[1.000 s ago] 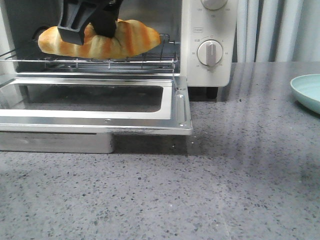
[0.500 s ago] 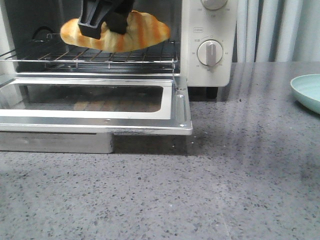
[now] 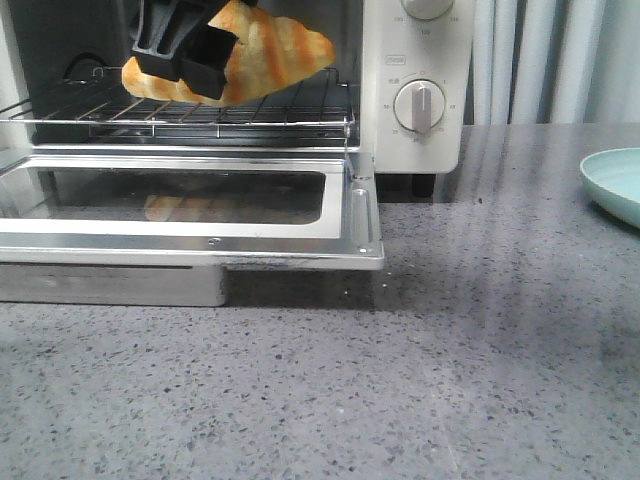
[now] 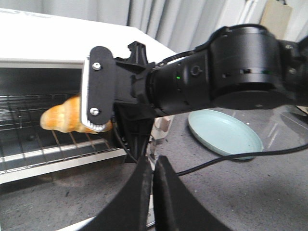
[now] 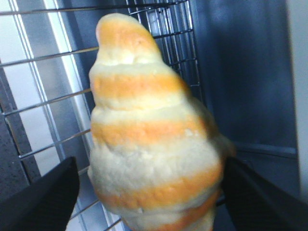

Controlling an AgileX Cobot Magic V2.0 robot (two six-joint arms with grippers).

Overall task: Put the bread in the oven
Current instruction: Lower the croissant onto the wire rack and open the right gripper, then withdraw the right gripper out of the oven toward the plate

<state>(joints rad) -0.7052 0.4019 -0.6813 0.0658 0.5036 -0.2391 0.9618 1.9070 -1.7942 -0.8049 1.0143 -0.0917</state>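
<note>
The right claw reaches down from above, its black fingers open on either side of the bread, which sits tilted between them. The right arm's dark wrist stretches level behind the claw. The left claw hangs apart from it, its two fingers pressed together, gripping nothing.

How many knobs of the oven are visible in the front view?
2. One knob is fully visible on the panel of the oven, right of the open door. A second knob is above it, cut by the picture's upper edge. More may be hidden above.
</note>
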